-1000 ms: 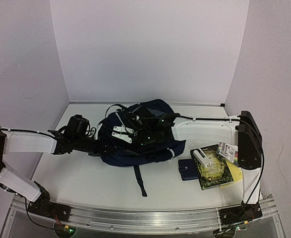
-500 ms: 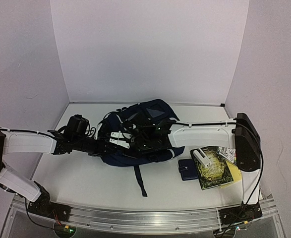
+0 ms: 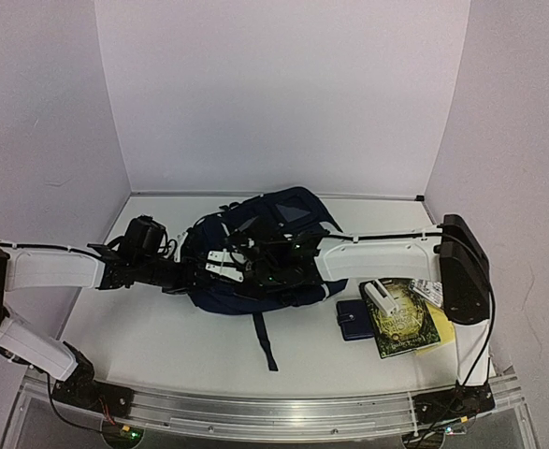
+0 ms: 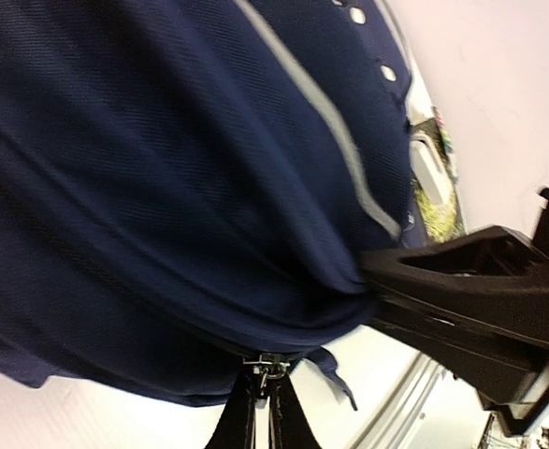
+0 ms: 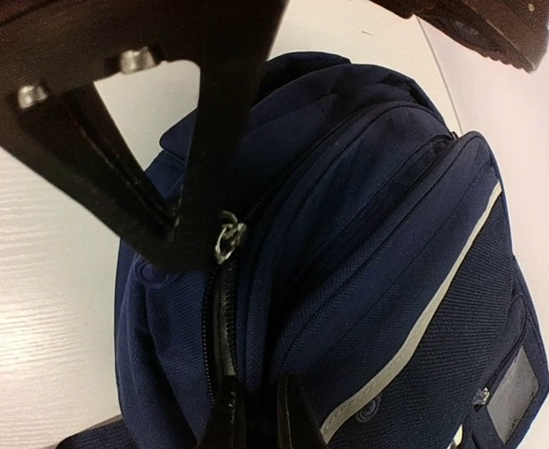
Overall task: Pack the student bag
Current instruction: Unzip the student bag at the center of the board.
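The student bag (image 3: 283, 220), navy with thin pale stripes, lies on the table between both arms. My left gripper (image 3: 210, 271) reaches in from the left. In the left wrist view it (image 4: 263, 412) is shut on the metal zipper pull (image 4: 267, 367) at the bag's lower edge. My right gripper (image 3: 248, 269) comes in from the right. In the right wrist view it (image 5: 255, 421) is shut on a fold of bag fabric (image 5: 349, 281) beside the zipper track (image 5: 220, 318). The left fingers (image 5: 199, 140) and the pull (image 5: 225, 238) show just above it.
A small navy wallet (image 3: 353, 319), a dark green book (image 3: 407, 323) with a white block (image 3: 381, 296) on it, and a printed card (image 3: 428, 287) lie at the right. A dark strap (image 3: 265, 341) trails toward the near edge. Walls stand close round the table.
My right gripper has slid left over the bag and closed on its fabric beside the zipper. The left gripper has kept its hold on the pull and has not moved.
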### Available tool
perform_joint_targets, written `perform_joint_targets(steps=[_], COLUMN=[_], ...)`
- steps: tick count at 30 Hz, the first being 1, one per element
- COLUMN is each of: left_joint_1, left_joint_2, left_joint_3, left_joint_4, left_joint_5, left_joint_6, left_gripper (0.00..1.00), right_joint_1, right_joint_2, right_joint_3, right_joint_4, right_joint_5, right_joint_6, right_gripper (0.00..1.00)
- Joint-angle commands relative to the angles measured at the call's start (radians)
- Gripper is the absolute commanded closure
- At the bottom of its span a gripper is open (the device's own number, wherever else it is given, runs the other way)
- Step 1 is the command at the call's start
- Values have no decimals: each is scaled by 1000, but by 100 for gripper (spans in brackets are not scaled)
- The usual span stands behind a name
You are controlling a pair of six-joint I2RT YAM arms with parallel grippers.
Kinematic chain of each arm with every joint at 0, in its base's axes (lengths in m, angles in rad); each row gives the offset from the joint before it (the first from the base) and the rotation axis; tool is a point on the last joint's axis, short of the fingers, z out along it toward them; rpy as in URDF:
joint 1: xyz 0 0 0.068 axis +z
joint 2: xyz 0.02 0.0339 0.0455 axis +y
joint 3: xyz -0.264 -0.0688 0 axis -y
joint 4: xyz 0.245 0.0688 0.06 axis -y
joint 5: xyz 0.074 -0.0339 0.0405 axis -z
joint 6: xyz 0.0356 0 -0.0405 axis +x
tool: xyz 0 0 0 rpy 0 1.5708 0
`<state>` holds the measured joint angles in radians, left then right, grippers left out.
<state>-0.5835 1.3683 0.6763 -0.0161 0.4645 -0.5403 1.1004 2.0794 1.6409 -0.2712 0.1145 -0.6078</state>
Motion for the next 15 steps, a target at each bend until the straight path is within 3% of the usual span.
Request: perform_joint_targets(steps=[1,8,15], left_joint_1=[41,77,181], left_joint_2=[42,110,153], left_joint_3=[79,179,258], left_joint_4=[-105,-195,-232], left_joint_5=[-122,-236,-296], left_joint_6=[34,90,124], left_gripper=[100,100,100], right_joint_1=[-1,-2,-2], right_joint_2=[-129,-208,-270], right_joint_3=[-26,-80,-142], right_joint_4=[-70,-157,-205], right_joint_5=[-29,-83,-103], right_joint_6=[13,15,-1], right_gripper=[100,100,100])
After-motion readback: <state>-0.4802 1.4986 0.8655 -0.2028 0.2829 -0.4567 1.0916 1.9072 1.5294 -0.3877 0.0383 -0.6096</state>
